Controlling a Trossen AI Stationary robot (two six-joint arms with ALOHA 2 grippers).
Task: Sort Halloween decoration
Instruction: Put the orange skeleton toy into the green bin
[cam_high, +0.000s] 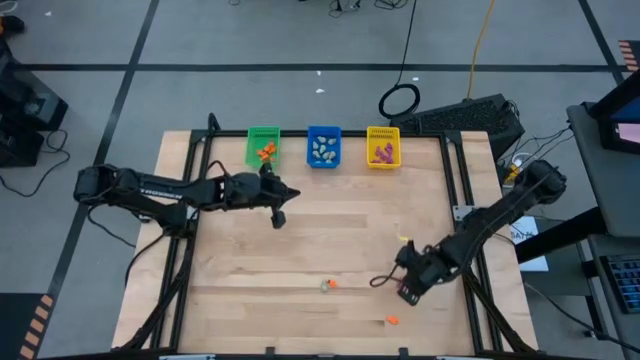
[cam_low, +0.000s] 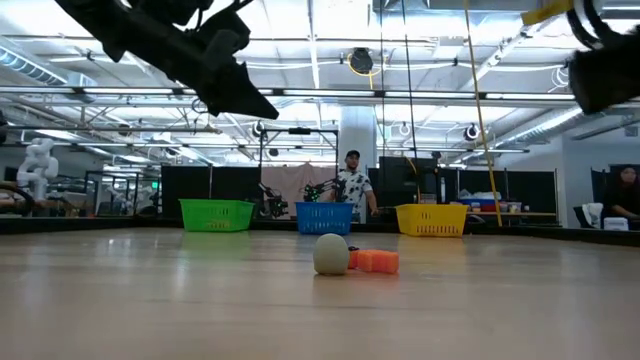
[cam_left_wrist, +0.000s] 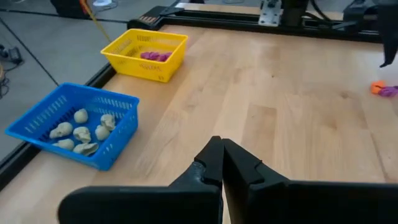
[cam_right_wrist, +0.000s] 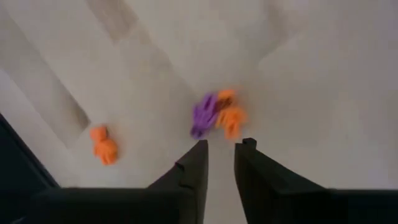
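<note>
1. Right gripper (cam_right_wrist: 219, 163): nearest thing in its wrist view. Fingers parted by a narrow gap, nothing between them, tips just short of a purple trinket (cam_right_wrist: 203, 116) with an orange trinket (cam_right_wrist: 231, 118) touching it.
2. Landmark: the blue bin (cam_high: 323, 146) at the far edge of the table (cam_high: 330, 240). The right gripper (cam_high: 408, 285) works well toward the near edge from it, on its yellow-bin side.
3. Risk A: the two pieces lie in contact, so a close here would likely take both, or squeeze one out sideways. Colours would then mix in one bin.
4. Risk B: gap looks barely wider than one piece; a slight offset pushes the pair along the wood instead of grasping.
5. Other loose pieces: a lone orange trinket (cam_right_wrist: 103, 144) beside the pair; a pale skull with an orange piece (cam_high: 329, 285) nearer the table's middle, well toward the near edge from the blue bin.
6. Left gripper (cam_left_wrist: 221, 163): fingers pressed together, empty, raised just beside the green bin (cam_high: 263, 148), near the blue bin.
7. Bins hold: orange in green, pale skulls (cam_left_wrist: 81, 132) in blue, purple in the yellow bin (cam_high: 383, 147).
</note>
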